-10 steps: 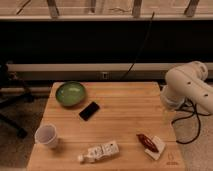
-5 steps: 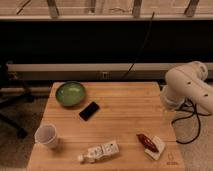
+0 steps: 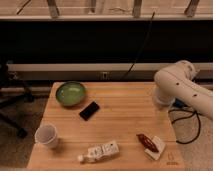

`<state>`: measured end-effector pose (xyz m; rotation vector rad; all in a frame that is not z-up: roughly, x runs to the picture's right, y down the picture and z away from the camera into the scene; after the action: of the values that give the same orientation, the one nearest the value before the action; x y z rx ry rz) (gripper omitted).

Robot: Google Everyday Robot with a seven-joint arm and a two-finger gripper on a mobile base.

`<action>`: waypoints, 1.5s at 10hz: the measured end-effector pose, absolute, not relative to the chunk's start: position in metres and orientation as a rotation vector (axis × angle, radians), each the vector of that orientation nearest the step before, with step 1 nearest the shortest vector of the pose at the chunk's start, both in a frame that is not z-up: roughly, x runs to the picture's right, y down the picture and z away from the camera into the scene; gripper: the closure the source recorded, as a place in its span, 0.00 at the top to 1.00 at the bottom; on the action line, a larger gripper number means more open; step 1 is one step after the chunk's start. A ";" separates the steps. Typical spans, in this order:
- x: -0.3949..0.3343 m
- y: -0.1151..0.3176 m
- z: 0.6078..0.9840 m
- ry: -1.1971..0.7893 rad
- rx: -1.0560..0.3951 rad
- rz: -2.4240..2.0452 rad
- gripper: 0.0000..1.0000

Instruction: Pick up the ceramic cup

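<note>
The white ceramic cup (image 3: pixel 46 135) stands upright near the front left corner of the wooden table (image 3: pixel 125 120), its open rim tilted slightly toward the camera. The robot's white arm (image 3: pixel 177 87) is folded over the table's right edge, far from the cup. The gripper itself does not show in the camera view; only the arm's rounded white links are visible.
A green bowl (image 3: pixel 70 93) sits at the back left. A black phone (image 3: pixel 89 110) lies beside it. A white plastic bottle (image 3: pixel 99 152) lies on its side at the front. A red snack packet on a white napkin (image 3: pixel 149 144) lies front right. Cables hang at the right.
</note>
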<state>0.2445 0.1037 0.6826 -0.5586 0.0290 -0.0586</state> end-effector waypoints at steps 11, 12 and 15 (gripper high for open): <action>0.171 0.099 0.680 -0.024 -0.524 -0.310 0.80; 0.165 0.099 0.680 -0.030 -0.521 -0.330 0.80; 0.155 0.098 0.677 -0.045 -0.511 -0.388 0.80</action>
<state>0.1550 0.0978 0.6768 -0.5107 -0.0447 -0.3883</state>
